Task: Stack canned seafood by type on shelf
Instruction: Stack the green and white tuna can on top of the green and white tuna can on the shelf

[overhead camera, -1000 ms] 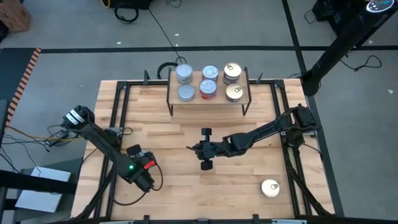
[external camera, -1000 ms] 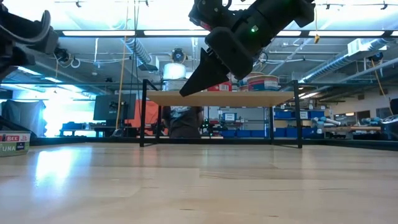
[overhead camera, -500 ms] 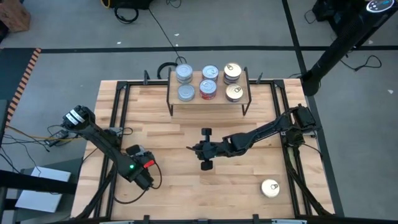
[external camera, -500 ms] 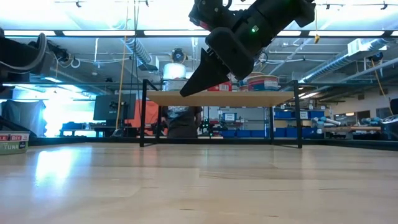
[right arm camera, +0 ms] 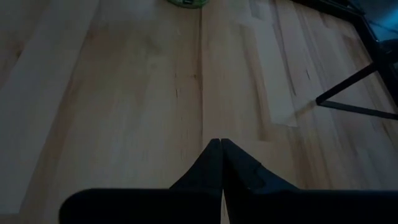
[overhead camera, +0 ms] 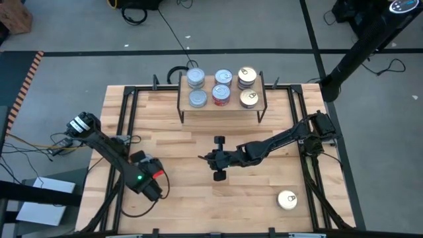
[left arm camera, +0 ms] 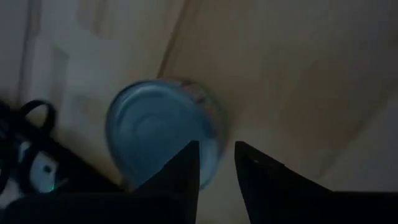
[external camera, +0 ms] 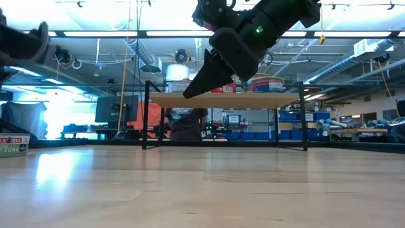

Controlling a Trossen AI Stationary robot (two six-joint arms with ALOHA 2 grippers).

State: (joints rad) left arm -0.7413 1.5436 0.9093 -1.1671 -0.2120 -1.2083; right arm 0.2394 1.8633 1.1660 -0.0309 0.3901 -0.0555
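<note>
Left gripper (left arm camera: 214,165), jaws slightly apart, hovers over a silver-blue tin (left arm camera: 163,130) at the desk's (overhead camera: 192,152) left edge. Right gripper (overhead camera: 206,157), jaws together, waits mid-desk. 6 tin stacks sit sorted on the shelf (overhead camera: 221,105).

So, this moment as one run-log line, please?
left fingers open at silver-blue tin | right fingers shut above table | gold tin loose on table | shelf holds tins

Open tabletop (overhead camera: 198,205) lies before the shelf (overhead camera: 222,106), blocked mid-table only by the right arm (overhead camera: 264,149); a gold-topped tin (overhead camera: 287,199) stands near the front right corner.
</note>
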